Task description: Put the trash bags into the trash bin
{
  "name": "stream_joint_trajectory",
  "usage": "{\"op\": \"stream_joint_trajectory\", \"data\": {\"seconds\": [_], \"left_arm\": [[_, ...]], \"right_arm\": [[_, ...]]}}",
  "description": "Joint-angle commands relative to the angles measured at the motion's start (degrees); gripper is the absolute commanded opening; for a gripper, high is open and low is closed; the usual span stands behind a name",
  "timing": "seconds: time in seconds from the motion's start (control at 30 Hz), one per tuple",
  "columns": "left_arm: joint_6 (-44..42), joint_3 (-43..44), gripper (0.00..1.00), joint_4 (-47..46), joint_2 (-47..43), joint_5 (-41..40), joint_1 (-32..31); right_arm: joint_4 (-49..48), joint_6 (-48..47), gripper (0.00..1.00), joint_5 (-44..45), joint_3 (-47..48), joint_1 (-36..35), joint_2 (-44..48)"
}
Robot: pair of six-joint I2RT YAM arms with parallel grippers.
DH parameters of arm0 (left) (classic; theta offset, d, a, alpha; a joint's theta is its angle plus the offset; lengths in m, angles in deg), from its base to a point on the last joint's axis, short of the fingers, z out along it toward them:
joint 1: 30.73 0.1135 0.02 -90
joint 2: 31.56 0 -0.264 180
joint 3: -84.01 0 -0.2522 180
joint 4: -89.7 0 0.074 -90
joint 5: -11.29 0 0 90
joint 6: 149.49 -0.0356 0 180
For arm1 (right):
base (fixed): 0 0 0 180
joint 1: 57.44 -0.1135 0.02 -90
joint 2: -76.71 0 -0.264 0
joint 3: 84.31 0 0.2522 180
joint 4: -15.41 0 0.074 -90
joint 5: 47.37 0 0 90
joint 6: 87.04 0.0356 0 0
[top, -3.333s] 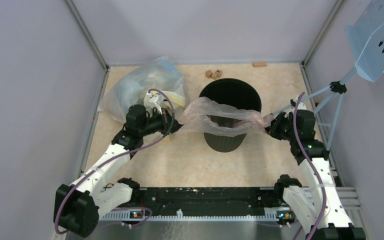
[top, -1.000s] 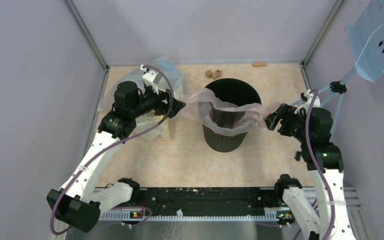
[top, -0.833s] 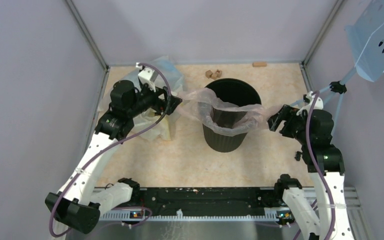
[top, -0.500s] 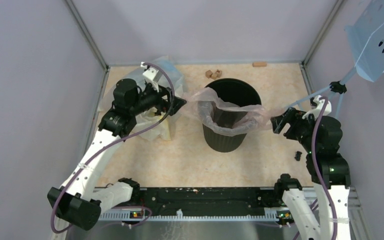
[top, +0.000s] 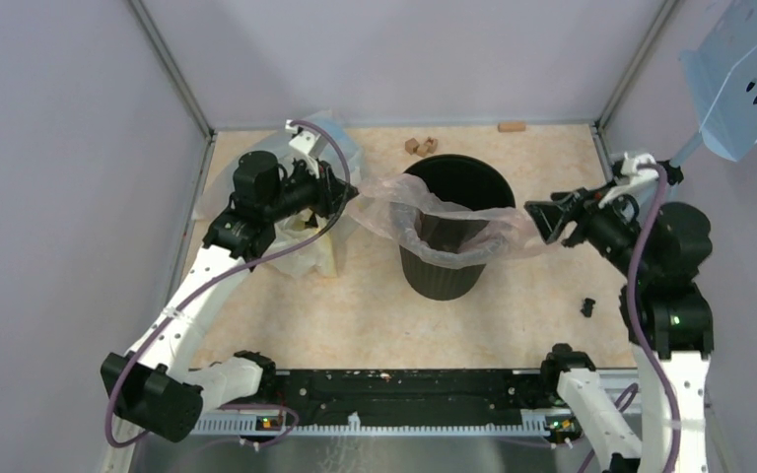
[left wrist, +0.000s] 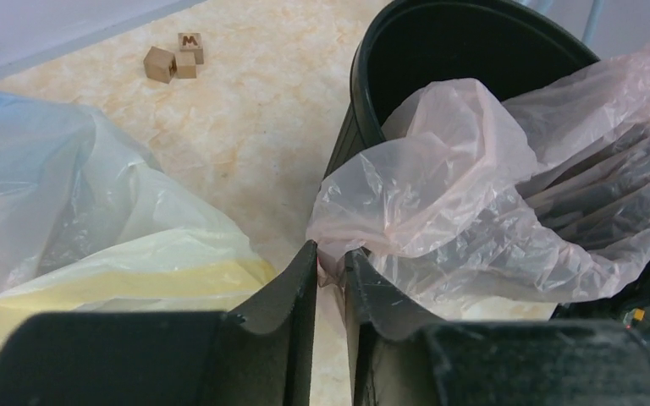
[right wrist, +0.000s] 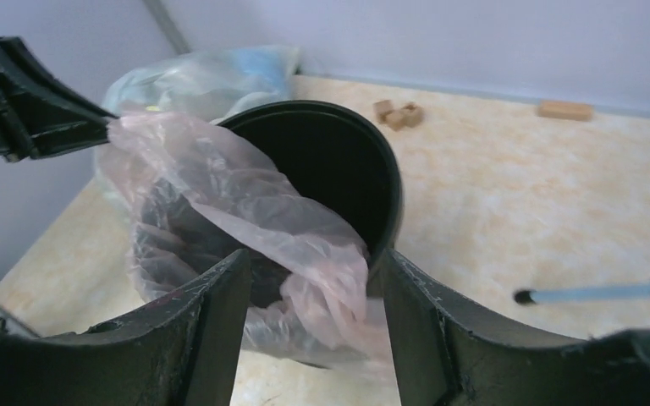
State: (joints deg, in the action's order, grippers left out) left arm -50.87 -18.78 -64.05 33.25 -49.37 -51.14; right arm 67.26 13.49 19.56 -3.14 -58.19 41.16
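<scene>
While the trash bag point(top: 434, 222) hangs half inside the trash bin point(top: 444, 281), one side is unheld.
The left gripper point(left wrist: 330, 254) clamps the film's left corner; the right gripper point(right wrist: 313, 262) gapes, released, beside the film. A leftward tug could drag the bag off the rim onto the bench point(top: 513, 305).

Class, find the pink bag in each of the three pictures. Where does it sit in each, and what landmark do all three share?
Top view: centre, the pink bag draped over the near rim of the black bin.
Left wrist view: right half, one corner pinched in the left claw.
Right wrist view: centre left, spilling out between the fingers of the open right claw.
Shared landmark: the black bin.
</scene>
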Motion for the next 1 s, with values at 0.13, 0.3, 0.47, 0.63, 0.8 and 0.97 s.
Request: {"op": "stream_joint_trajectory", "data": {"seconds": [0.13,0.3,0.47,0.63,0.8,0.97], "left_arm": [[2.0,-0.9,0.00,-5.3,0.6,-2.5,0.1],[4.1,-0.9,0.00,-4.8,0.9,-5.7,0.1],[4.1,-0.6,0.00,-4.1,1.0,-6.0,0.1],[4.4,-0.6,0.00,-4.3,1.2,-5.8,0.1],[4.6,-0.3,0.00,-4.5,2.0,-6.1,0.1],[4.7,-0.2,0.00,-4.9,2.8,-6.3,0.1]], "right_arm": [[-11.8,-5.9,0.57,-24.5,5.7,-0.9,-18.7],[-6.2,-15.0,0.62,-20.1,12.4,-12.9,-28.0],[-2.3,-25.1,0.65,-11.5,13.7,-24.0,-32.5],[0.3,-28.7,0.63,-5.5,13.7,-26.0,-34.7],[0.9,-29.9,0.55,-4.2,13.5,-26.0,-35.2],[2.2,-30.8,0.53,-6.4,13.5,-26.1,-35.5]]}}
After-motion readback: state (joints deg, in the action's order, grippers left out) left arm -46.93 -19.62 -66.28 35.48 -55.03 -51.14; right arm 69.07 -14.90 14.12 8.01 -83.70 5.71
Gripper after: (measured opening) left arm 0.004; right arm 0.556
